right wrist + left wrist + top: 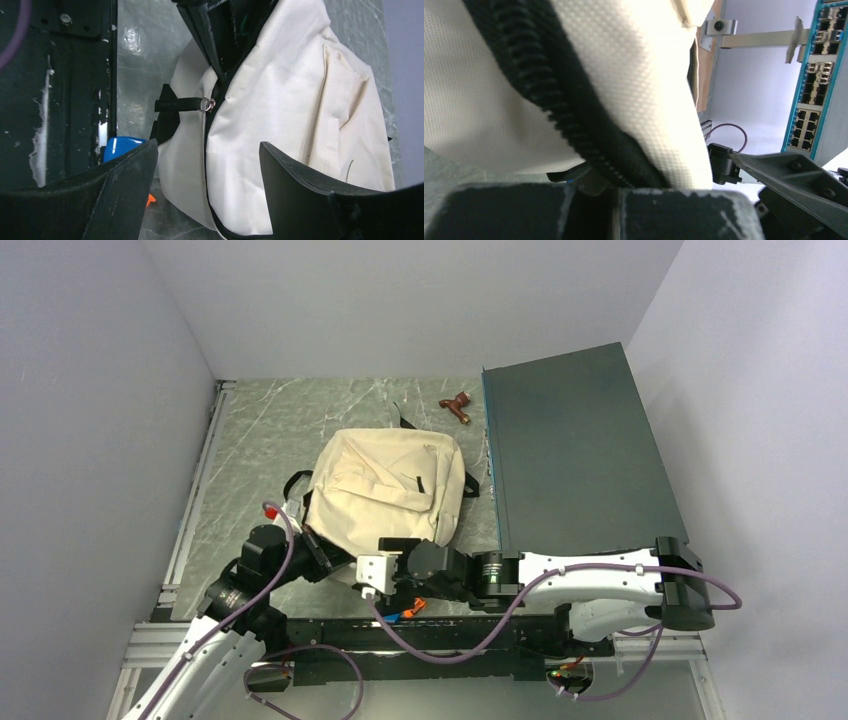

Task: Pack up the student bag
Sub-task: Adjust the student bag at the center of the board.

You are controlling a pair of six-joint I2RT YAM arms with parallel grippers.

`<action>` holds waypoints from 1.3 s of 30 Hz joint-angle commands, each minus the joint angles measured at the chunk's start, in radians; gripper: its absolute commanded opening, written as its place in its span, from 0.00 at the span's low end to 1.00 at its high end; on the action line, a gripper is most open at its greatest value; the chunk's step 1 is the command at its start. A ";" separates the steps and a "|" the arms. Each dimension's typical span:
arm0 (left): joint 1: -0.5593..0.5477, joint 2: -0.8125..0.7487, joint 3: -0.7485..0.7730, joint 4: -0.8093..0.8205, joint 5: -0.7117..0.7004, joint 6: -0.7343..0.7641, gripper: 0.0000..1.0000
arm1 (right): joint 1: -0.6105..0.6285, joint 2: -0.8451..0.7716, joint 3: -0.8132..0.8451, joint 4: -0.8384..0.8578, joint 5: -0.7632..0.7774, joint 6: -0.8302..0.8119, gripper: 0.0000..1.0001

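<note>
The student bag (385,485), cream canvas with black straps, lies flat in the middle of the table. My left gripper (616,194) is at its near left corner, shut on the bag's black zipper edge (574,125); a dark tab sits right at the jaws. Just right of it, my right gripper (207,147) is open over the bag's near edge. The cream fabric and zipper seam (207,165) show between its fingers (125,190), which are not closed on them. A black zipper pull strap with a metal ring (206,104) lies beyond the fingertips.
A large dark teal flat box (580,455) fills the right side beside the bag. A small brown object (458,406) lies at the back. Blue (120,147) and orange (149,200) items sit by the black rail at the near edge. White walls enclose the table.
</note>
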 commanded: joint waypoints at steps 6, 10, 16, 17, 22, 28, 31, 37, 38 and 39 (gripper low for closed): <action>-0.003 -0.123 -0.001 0.040 -0.036 0.026 0.00 | -0.004 0.113 -0.027 0.199 0.037 -0.119 0.71; -0.002 -0.170 -0.035 0.055 -0.030 0.000 0.00 | -0.006 0.176 0.012 0.210 0.128 -0.138 0.50; -0.002 -0.221 -0.017 -0.015 -0.054 0.019 0.00 | -0.008 0.165 -0.021 0.246 0.151 -0.108 0.31; -0.002 -0.232 -0.013 -0.032 -0.061 0.023 0.00 | -0.008 0.162 -0.027 0.247 0.157 -0.103 0.27; -0.003 -0.304 -0.016 -0.097 -0.070 0.003 0.00 | -0.014 0.150 -0.035 0.243 0.147 -0.079 0.03; -0.003 -0.373 0.006 -0.200 -0.045 -0.017 0.15 | -0.036 0.129 -0.040 0.229 0.090 -0.063 0.00; -0.003 -0.411 0.038 -0.254 -0.029 -0.012 0.18 | -0.051 0.124 -0.031 0.211 0.053 -0.052 0.00; -0.002 -0.447 0.121 -0.398 0.043 0.011 0.35 | -0.057 0.121 -0.014 0.185 0.007 -0.053 0.00; -0.002 -0.448 0.141 -0.416 0.053 0.044 0.46 | -0.057 0.123 -0.011 0.179 -0.003 -0.055 0.00; -0.003 -0.445 0.165 -0.435 0.063 0.075 0.53 | -0.058 0.125 -0.007 0.171 -0.015 -0.059 0.00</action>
